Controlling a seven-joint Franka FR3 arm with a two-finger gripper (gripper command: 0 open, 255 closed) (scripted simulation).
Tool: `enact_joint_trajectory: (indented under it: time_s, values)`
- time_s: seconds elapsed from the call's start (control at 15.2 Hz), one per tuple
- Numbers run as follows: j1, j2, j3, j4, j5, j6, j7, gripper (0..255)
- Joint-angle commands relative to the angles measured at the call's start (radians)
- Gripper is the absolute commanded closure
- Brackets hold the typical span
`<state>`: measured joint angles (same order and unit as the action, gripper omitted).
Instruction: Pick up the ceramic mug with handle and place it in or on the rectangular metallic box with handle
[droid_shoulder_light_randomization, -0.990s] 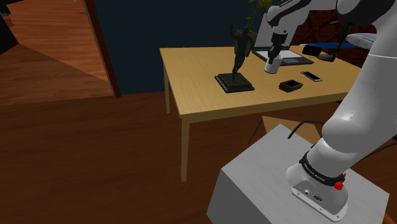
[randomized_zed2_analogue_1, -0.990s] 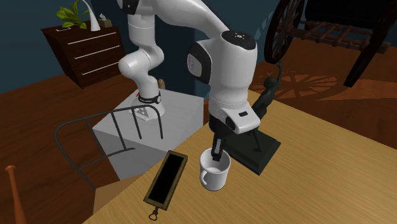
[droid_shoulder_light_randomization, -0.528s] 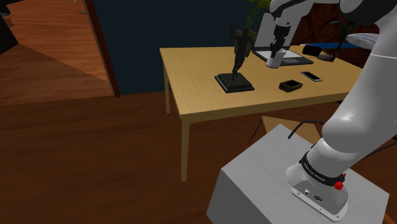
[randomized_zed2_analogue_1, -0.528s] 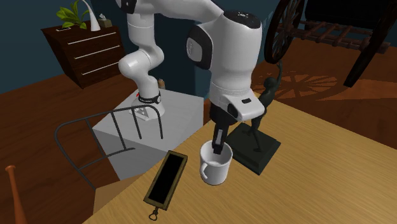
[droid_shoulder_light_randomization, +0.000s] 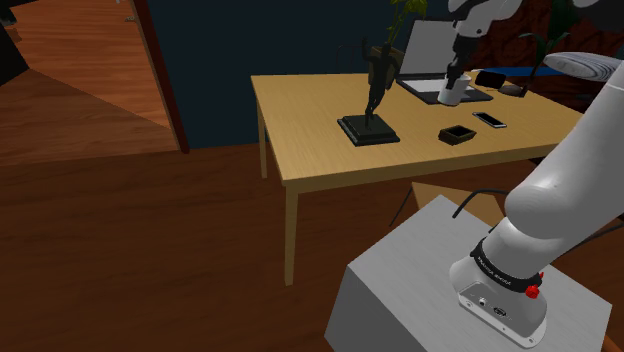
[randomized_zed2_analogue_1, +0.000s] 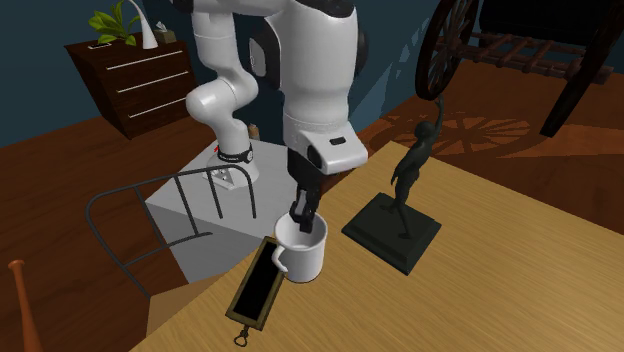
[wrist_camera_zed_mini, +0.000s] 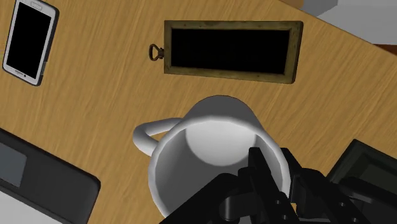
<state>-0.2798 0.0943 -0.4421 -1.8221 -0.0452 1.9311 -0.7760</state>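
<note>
My gripper (randomized_zed2_analogue_1: 300, 214) is shut on the rim of a white mug (randomized_zed2_analogue_1: 300, 256) with a handle, one finger inside and one outside. The mug hangs a little above the wooden table (randomized_zed2_analogue_1: 470, 290). In the wrist view the mug (wrist_camera_zed_mini: 210, 143) is clasped between the fingers of the gripper (wrist_camera_zed_mini: 277, 170), its handle pointing away from them. A shallow rectangular box (wrist_camera_zed_mini: 232, 51) with a dark inside, a brownish frame and a small ring handle lies just beyond the mug. In the second exterior view the box (randomized_zed2_analogue_1: 258, 286) lies right beside the mug. The shoulder view has the gripper (droid_shoulder_light_randomization: 456, 82), the mug (droid_shoulder_light_randomization: 451, 94) and the box (droid_shoulder_light_randomization: 458, 134).
A dark statue (randomized_zed2_analogue_1: 407, 195) on a square base stands on the table at the second exterior view's right of the mug. A phone (wrist_camera_zed_mini: 28, 39) and an open laptop (droid_shoulder_light_randomization: 432, 62) lie nearby. A metal chair (randomized_zed2_analogue_1: 170, 215) and the grey stand (droid_shoulder_light_randomization: 450, 290) sit beside the table.
The gripper has carried the held mug away from the statue to beside the box: rightward in the shoulder view, leftward in the second exterior view.
</note>
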Motion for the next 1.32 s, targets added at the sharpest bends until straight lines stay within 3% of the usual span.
enact_joint_trajectory:
  time_s: [0.0,0.4,1.25]
  values:
    - [-0.012,-0.049,-0.015,-0.039,-0.021,-0.004,-0.023,255]
    - [-0.061,-0.169,-0.063,-0.13,-0.077,-0.012,-0.102,255]
    - [-0.066,-0.123,-0.072,-0.262,-0.061,0.161,-0.105,255]
